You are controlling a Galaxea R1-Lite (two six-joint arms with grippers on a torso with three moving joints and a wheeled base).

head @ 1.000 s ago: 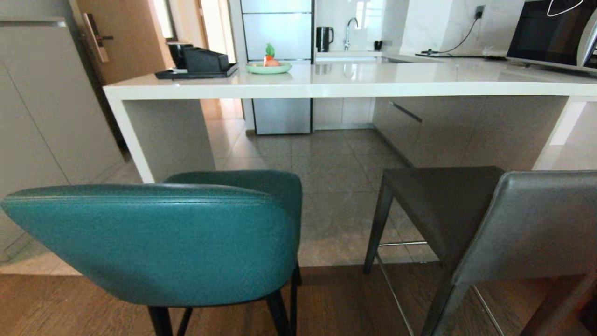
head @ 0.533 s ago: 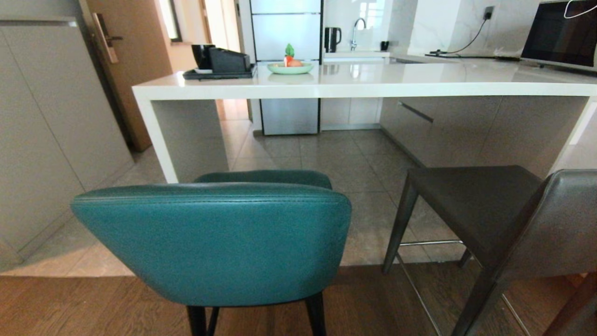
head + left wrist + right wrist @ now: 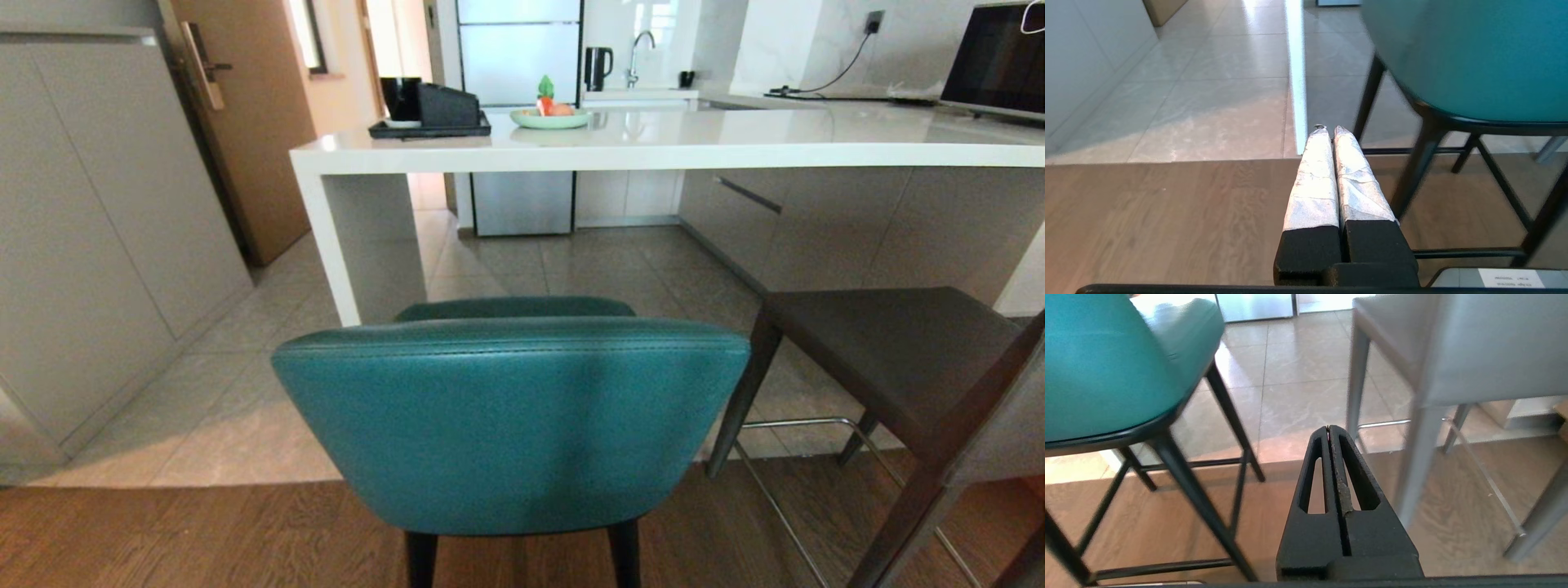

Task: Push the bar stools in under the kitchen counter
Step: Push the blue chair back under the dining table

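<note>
The teal bar stool (image 3: pixel 510 420) stands right in front of me in the head view, its rounded back towards me, out from the white kitchen counter (image 3: pixel 669 147). The grey bar stool (image 3: pixel 890 359) stands to its right, also out from the counter. Neither gripper shows in the head view. My left gripper (image 3: pixel 1331 130) is shut and empty, low over the wood floor, left of the teal stool's black legs (image 3: pixel 1419 163). My right gripper (image 3: pixel 1329 428) is shut and empty, low between the teal stool (image 3: pixel 1106 367) and the grey stool (image 3: pixel 1474 355).
Grey wall cabinets (image 3: pixel 90 245) run along the left, with a wooden door (image 3: pixel 245 122) behind. On the counter sit a black tray (image 3: pixel 429 126) and a green plate (image 3: pixel 551 118); a microwave (image 3: pixel 996 61) is at far right. The counter's end panel (image 3: pixel 359 245) stands just left of the teal stool.
The whole head view has shifted: the camera moved to the left, so the teal stool now sits centred and the grey stool has slid toward the right edge.
</note>
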